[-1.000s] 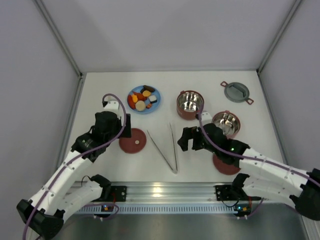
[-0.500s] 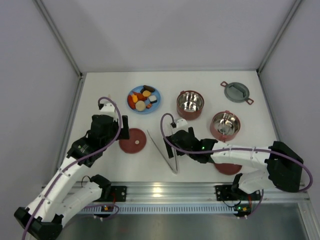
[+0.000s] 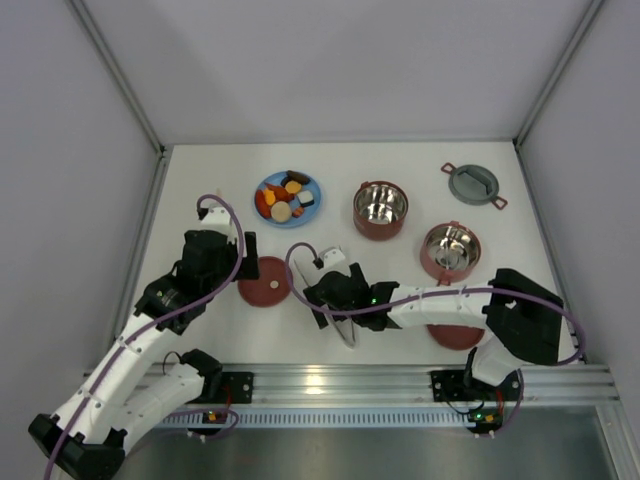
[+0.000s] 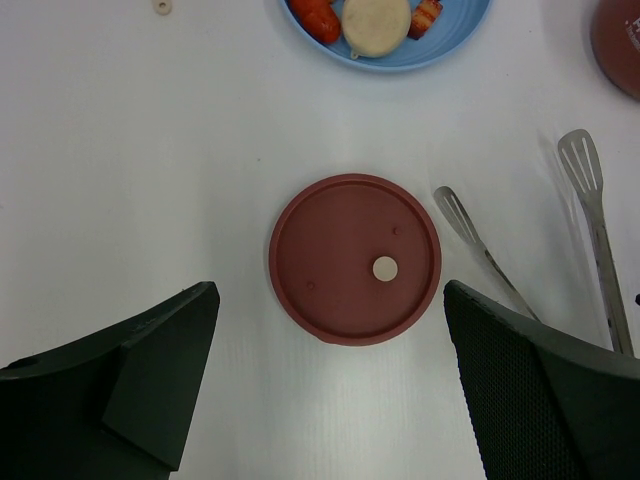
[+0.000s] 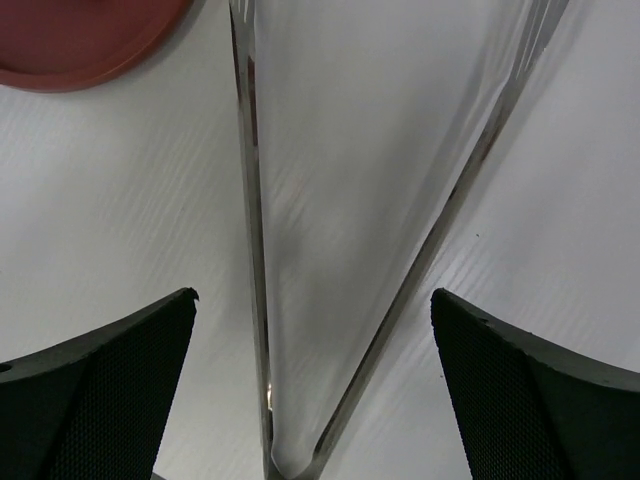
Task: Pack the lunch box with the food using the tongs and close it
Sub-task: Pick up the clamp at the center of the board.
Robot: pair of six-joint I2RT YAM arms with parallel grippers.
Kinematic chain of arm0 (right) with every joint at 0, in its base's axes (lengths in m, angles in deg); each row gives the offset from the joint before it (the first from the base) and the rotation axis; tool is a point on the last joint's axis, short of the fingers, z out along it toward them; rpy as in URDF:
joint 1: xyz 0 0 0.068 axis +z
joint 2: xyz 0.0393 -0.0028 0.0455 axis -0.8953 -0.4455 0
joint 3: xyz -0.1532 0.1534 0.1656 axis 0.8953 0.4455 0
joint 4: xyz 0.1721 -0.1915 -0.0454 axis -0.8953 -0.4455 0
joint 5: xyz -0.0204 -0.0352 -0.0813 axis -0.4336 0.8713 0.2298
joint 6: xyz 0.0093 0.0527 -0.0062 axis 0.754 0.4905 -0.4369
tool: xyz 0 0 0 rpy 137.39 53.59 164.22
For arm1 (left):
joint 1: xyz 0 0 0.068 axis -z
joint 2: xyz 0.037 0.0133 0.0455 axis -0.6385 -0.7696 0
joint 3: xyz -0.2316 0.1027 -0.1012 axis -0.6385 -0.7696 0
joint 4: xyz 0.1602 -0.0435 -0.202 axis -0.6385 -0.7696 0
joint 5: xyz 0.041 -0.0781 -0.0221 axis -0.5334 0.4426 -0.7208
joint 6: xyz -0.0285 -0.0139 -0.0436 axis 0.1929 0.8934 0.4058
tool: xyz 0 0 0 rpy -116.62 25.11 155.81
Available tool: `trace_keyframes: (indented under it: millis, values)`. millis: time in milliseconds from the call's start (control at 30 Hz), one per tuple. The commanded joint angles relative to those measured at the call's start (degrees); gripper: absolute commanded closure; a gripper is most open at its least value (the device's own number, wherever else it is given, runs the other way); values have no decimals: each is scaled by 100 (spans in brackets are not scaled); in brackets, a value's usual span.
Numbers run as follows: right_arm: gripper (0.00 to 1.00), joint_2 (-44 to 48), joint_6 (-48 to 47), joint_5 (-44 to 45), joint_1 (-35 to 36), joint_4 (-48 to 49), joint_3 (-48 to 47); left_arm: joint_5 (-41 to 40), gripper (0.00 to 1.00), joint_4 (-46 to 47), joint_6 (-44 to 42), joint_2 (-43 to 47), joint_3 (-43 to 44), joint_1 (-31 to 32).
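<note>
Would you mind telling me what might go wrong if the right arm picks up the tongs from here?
1. The tongs lie flat on the table, and the right gripper has its open jaws astride both thin arms about midway along them; closing there may make them slip or spring away.
2. Held about mid-length, the long tips may swing and be hard to steer.
3. One tip lies close to the dark-red lid, so lifting could knock it.

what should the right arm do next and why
Probably lower the right gripper a little and close it on the tongs. Its jaws stand open astride both slim arms about midway along them, and it holds nothing.
</note>
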Motion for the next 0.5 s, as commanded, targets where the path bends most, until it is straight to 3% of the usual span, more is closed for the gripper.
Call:
trace_keyframes:
  millis: [0, 467]
  values:
    - [0, -210, 93, 275, 162, 320, -354, -16, 1, 89, 32, 39, -70, 15]
    - [1, -623, 269, 434, 162, 268, -416, 2, 1, 89, 32, 13, -79, 15]
